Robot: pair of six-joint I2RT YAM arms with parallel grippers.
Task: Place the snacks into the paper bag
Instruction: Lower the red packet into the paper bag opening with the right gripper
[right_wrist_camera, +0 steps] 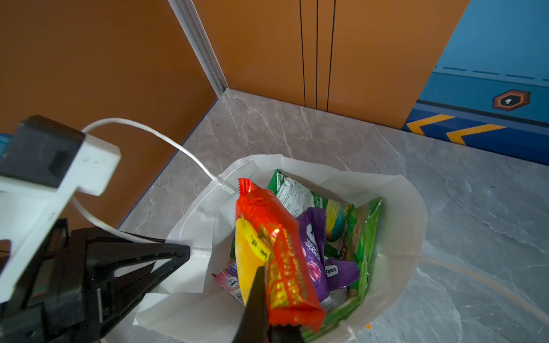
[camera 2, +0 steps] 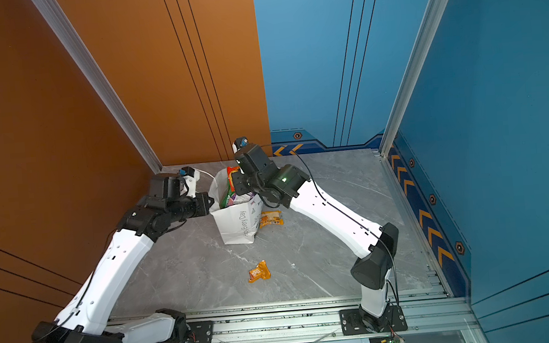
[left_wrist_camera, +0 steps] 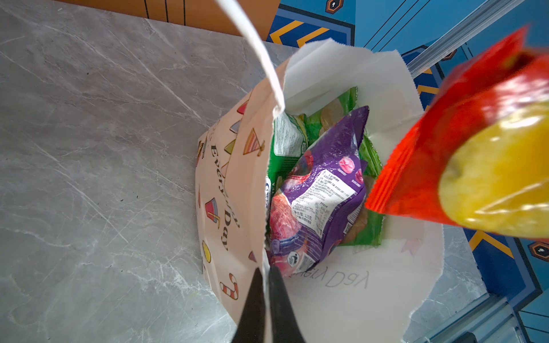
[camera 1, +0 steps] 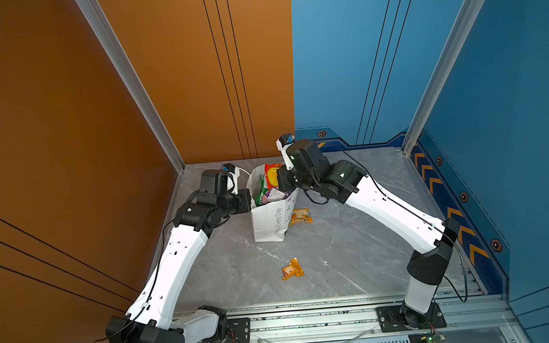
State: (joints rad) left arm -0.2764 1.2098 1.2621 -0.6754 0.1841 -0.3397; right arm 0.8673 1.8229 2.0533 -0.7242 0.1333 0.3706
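The white paper bag [camera 1: 272, 221] [camera 2: 237, 227] stands upright at the back of the grey table. My left gripper [left_wrist_camera: 266, 276] [camera 1: 249, 202] is shut on the bag's left rim [left_wrist_camera: 263, 208]. Over the bag's mouth, my right gripper [right_wrist_camera: 267, 277] [camera 1: 281, 178] is shut on a red-and-yellow packet [right_wrist_camera: 267, 225] [left_wrist_camera: 475, 142] [camera 1: 272, 174], whose lower end hangs inside the opening. Inside lie a purple bag [left_wrist_camera: 323, 190] [right_wrist_camera: 312, 237] and green packets [left_wrist_camera: 341, 115] [right_wrist_camera: 365, 231]. Two orange snacks lie on the table: one [camera 1: 300, 216] [camera 2: 271, 218] beside the bag, a smaller one [camera 1: 292, 269] [camera 2: 259, 271] nearer the front.
A white cord handle [right_wrist_camera: 166, 139] [left_wrist_camera: 255, 44] arches from the bag's rim towards the orange wall [camera 1: 62, 128]. A blue wall [camera 1: 514, 126] closes the right side. An aluminium rail [camera 1: 311, 320] with both arm bases runs along the table's front edge.
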